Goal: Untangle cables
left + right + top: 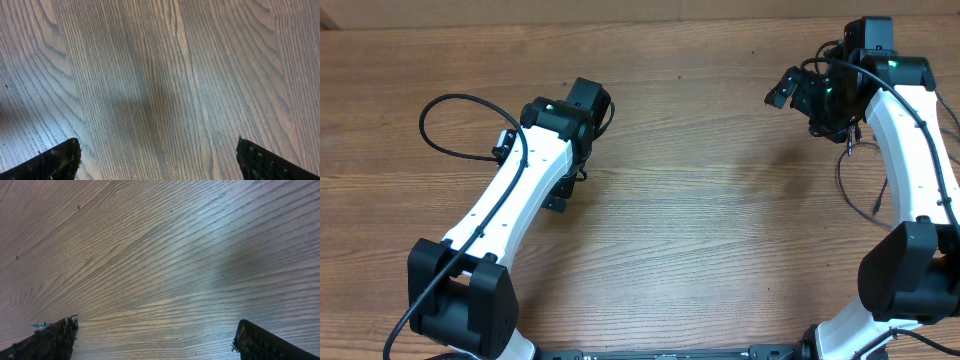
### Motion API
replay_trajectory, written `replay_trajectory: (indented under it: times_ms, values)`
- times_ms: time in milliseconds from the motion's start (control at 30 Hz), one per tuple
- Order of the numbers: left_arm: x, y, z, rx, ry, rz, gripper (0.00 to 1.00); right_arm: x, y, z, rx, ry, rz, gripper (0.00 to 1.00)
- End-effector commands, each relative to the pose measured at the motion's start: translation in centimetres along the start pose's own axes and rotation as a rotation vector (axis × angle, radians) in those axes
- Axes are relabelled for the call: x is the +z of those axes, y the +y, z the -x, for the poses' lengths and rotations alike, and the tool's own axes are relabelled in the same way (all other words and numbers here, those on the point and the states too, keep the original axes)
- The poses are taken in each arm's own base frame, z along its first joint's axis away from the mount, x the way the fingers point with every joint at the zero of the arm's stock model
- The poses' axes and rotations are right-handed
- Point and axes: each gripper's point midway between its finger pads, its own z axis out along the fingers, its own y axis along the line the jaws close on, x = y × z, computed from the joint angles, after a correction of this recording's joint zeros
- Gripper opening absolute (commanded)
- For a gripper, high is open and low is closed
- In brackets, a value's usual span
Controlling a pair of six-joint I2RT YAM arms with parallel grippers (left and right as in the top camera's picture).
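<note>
A loose thin black cable shows on the wooden table (700,200) by the right arm. My left gripper (592,104) hangs over the table's left middle. In the left wrist view its fingers (157,142) are wide apart with only bare wood between them. My right gripper (788,88) is at the far right. In the right wrist view its fingers (157,322) are also wide apart over bare wood. A black cable loop (428,135) runs out from the left arm. It looks like arm wiring.
The white left arm (510,200) lies diagonally across the left half of the table. The right arm (910,150) runs along the right edge. The table's far edge (620,20) is at the top of the overhead view.
</note>
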Motion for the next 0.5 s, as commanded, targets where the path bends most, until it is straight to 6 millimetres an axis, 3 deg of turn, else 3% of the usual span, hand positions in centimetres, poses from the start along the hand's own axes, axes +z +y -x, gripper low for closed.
replay_trajectory:
  times_ms: [0,467]
  values:
    - [-0.30,-0.27,0.13,0.019,-0.015,-0.011,0.99,-0.44,0.35,0.48,-0.020,-0.017,0.012,1.00]
    - [-0.30,-0.27,0.13,0.019,-0.015,-0.011,1.00,-0.44,0.35,0.48,-0.020,-0.017,0.012,1.00]
